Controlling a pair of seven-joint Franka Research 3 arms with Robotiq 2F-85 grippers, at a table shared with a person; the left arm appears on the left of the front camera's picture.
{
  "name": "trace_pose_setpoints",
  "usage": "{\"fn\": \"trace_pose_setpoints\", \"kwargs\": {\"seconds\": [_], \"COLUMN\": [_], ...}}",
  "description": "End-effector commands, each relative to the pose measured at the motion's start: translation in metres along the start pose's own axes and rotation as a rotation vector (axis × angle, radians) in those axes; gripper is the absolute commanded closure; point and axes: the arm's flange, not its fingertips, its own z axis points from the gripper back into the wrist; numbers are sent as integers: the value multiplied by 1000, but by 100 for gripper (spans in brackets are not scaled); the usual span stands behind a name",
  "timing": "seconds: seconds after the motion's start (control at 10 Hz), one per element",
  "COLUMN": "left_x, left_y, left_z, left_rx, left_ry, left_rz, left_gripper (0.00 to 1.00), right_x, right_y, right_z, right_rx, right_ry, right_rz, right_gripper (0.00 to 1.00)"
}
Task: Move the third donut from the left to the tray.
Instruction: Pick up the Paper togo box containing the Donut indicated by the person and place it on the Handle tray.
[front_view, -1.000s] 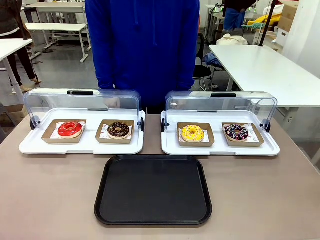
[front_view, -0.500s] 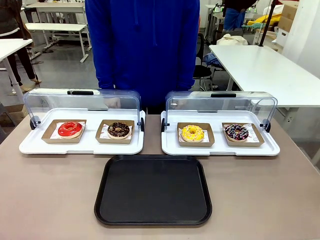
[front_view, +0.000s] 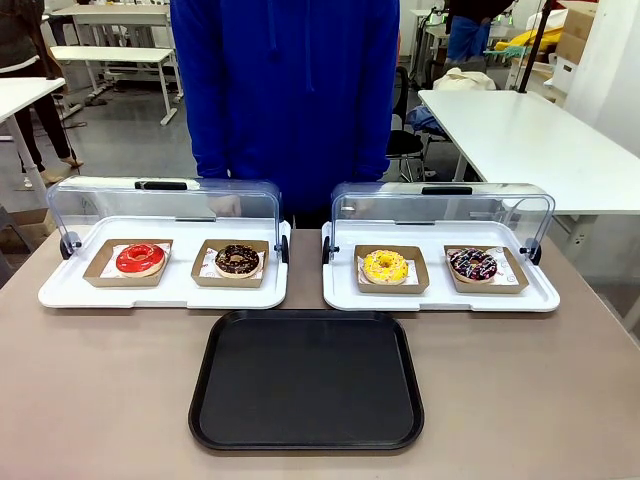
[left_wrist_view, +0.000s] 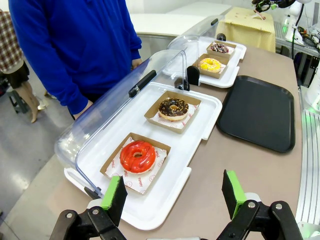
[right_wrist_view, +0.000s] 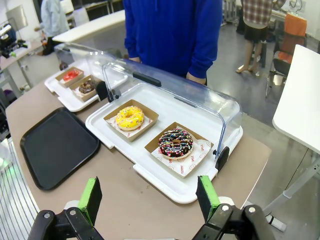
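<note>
1. The yellow-glazed ring donut (front_view: 384, 265) — glossy, sprinkled — sat in a shallow brown cardboard holder (front_view: 420, 283).
2. That holder lay on the right white display tray (front_view: 440, 303), beside a chocolate donut (front_view: 472, 264), under a rolled-back clear lid (front_view: 440, 210).
3. The black tray (front_view: 305, 380) — smooth, round-cornered — lay just in front.
4. The left gripper (left_wrist_view: 173, 192) and right gripper (right_wrist_view: 149, 196) hung with jaws spread wide.

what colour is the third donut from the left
Bright yellow; the donut shows best in the right wrist view.

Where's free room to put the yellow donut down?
The black tray is bare throughout; bare table flanks it left and right. Crowded: left display tray and right display tray, both filled, narrow gap between them.
</note>
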Motion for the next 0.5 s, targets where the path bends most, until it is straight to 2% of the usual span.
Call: {"fn": "trace_pose_setpoints", "kwargs": {"seconds": [0.0,0.4], "left_x": [1,1], "left_y": [-1,-1], "left_z": [1,1], "left_rx": [-6,-6], "left_ry": [-3,-3], "left_rz": [-6,-6], "left_gripper": [0,0], "right_x": [3,3], "right_y": [-4,-4], "right_z": [0,0], "right_rx": [1,1], "right_ry": [-23,-23], "right_rz": [25,25], "right_gripper": [0,0]}}
